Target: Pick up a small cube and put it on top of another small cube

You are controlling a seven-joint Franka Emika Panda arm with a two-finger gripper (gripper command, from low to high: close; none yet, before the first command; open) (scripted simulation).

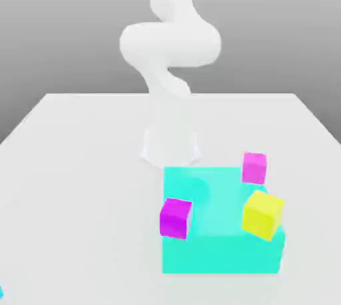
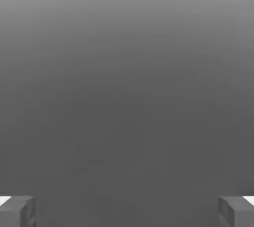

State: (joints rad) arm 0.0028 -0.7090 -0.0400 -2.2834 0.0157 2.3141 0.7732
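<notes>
Small cube (image 1: 2, 292): I see only cyan sliver at exterior view's lower left edge, on table (image 1: 73, 164), well apart from arm base (image 1: 170, 147) and large cyan block (image 1: 220, 244). Gripper (image 2: 127, 212) spread wide, holding nothing. Cube's position relative to hand: cannot tell.

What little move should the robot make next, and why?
Probably swing the open gripper down toward the table. Its fingers stand wide apart with nothing between them, and the small cubes, such as the yellow cube, sit untouched around the large cyan block.
</notes>
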